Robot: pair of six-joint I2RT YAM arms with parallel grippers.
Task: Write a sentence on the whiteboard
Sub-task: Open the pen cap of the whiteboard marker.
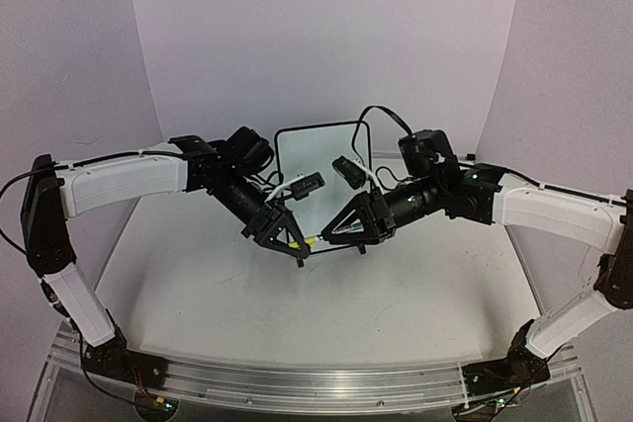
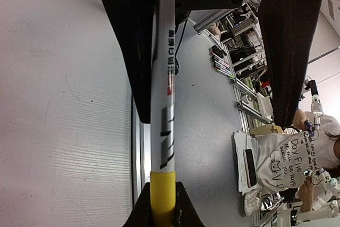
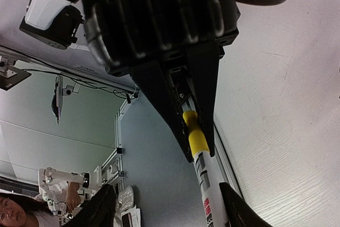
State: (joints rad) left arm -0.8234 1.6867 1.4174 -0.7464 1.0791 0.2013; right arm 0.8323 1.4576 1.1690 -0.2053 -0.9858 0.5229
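The whiteboard (image 1: pixel 318 150) stands upright at the back of the table, behind both grippers. The sentence is out of view: no writing shows on the board's face from here. A slim white marker (image 1: pixel 313 240) with a yellow cap (image 3: pixel 194 134) hangs level between the two arms. My left gripper (image 1: pixel 295 241) is shut on the yellow cap (image 2: pixel 162 195), and the marker's body (image 2: pixel 162 104) runs away from it. My right gripper (image 3: pixel 170 211) faces it with its jaws apart around the marker's body (image 3: pixel 211 190), which lies close to one finger (image 3: pixel 239 208).
The grey tabletop (image 1: pixel 326 313) lies below the marker. An aluminium rail (image 1: pixel 297 382) runs along the near edge between the arm bases. Pale walls (image 1: pixel 89 46) close in the back and sides.
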